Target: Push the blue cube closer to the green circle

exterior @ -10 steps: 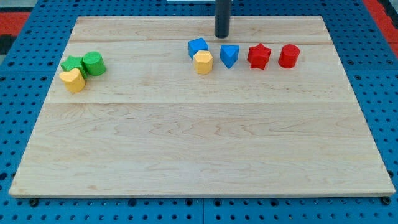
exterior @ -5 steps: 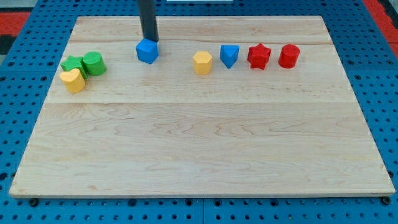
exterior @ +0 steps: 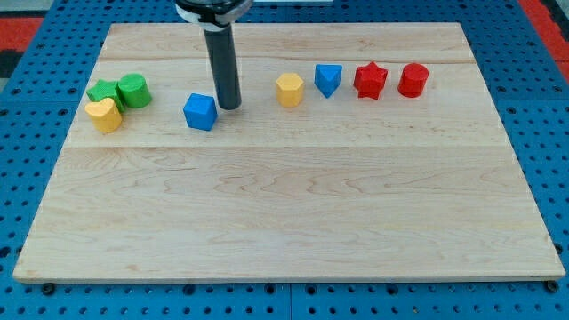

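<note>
The blue cube [exterior: 201, 112] lies on the wooden board [exterior: 284, 204], left of centre near the view's top. My tip [exterior: 229, 106] stands just to the cube's right, close to its upper right side, touching or nearly so. The green circle [exterior: 134, 91] sits at the view's far left, some way to the left of the cube, beside a green star [exterior: 104, 92] and a yellow heart [exterior: 105, 116].
A yellow hexagon [exterior: 290, 90], a blue triangular block [exterior: 328, 80], a red star [exterior: 370, 80] and a red cylinder-like block [exterior: 412, 80] stand in a row to the right of my tip. Blue pegboard surrounds the board.
The blue cube has gone from beside the yellow hexagon leftward and then down toward the view's bottom. My tip has moved left and down with it, now at the cube's right.
</note>
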